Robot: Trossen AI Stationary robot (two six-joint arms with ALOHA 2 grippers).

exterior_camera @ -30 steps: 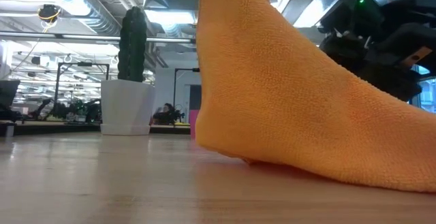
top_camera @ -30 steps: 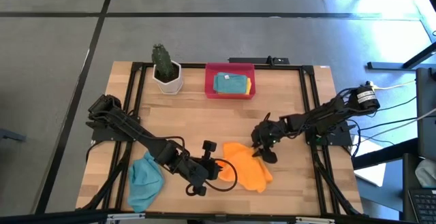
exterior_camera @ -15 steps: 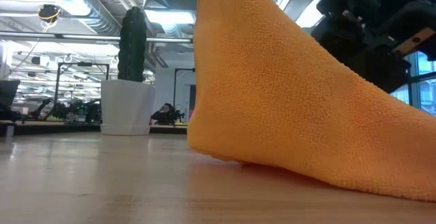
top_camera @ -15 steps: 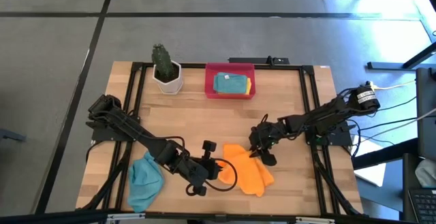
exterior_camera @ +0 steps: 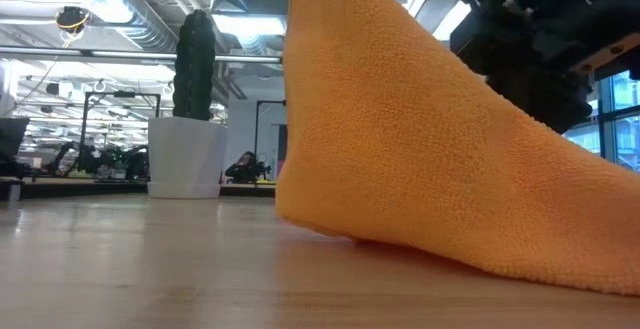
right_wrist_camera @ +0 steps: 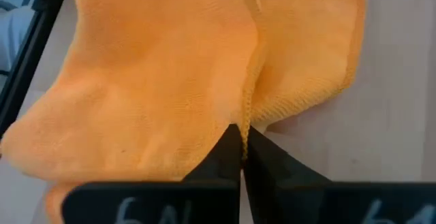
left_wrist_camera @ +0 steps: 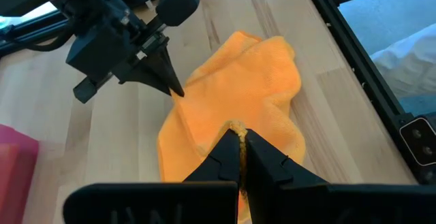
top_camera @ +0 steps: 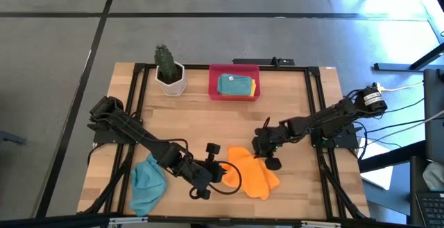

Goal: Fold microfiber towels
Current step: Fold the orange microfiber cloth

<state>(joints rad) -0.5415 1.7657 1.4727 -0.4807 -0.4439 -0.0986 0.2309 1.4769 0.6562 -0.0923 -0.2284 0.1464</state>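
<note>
The orange microfiber towel (top_camera: 254, 173) lies rumpled at the near middle of the table, and in the low view the orange towel (exterior_camera: 400, 139) rises to a peak above the picture's top. My left gripper (top_camera: 226, 174) is shut on its left side. My right gripper (top_camera: 259, 154) is shut on its far edge, and the left wrist view shows that right gripper (left_wrist_camera: 178, 93) across the towel. A crumpled teal-blue towel (top_camera: 147, 183) rests on the table at the near left. More towels, teal and yellow, lie folded in the red tray (top_camera: 214, 82). My left gripper pinches a raised fold of the orange towel (left_wrist_camera: 236, 124) between its two shut fingers, coming slantwise from the table's left. The cloth beyond the fold slopes down and rests on the table. My right gripper pinches the towel's hemmed edge (right_wrist_camera: 246, 112) between its shut fingertips, slanting down from the table's right. One layer hangs from the hold, another lies flat on the table under it.
A cactus in a white pot (top_camera: 168, 73) stands at the far left, beside the red tray. A black frame rail (top_camera: 320, 117) runs along the table's sides. Bare wood (top_camera: 208, 127) lies between the tray and the orange towel.
My right gripper has gone a little toward the table's left and far edge at the orange towel's far edge. The towel's foot has slid a little toward the table's left, while its peak at my left gripper has stayed put.
</note>
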